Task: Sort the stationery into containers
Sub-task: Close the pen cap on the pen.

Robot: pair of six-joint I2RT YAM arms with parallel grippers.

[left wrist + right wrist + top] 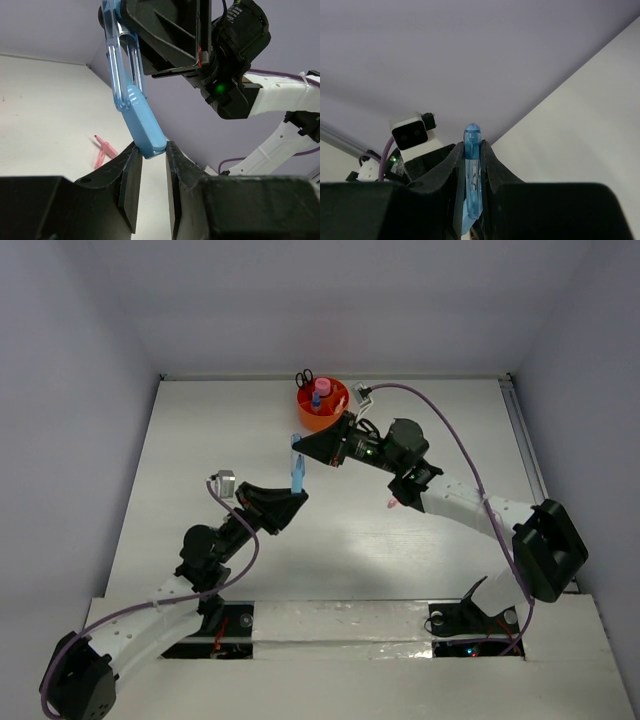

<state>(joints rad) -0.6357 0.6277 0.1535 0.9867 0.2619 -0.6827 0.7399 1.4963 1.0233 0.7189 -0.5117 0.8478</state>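
Handover | my right gripper (pixel 471 150) clamps the blue pen (pixel 142 120) | left gripper (pixel 151 152) below pinches its tip | I'd confirm grip before releasing.

Top view is taken from high at the 6 o'clock edge, pitched down, far out; the whole tabletop (pixel 190 440) is covered. Left wrist view is aimed along the left tool (pixel 152 149) toward 3 o'clock, tilted up, close in. Right wrist view is aimed along the right tool (pixel 472 146) toward 9 o'clock, closer still. The blue pen (pixel 296 472) is shared by all three; the left wrist camera (pixel 412 132) is caught in the right wrist view.
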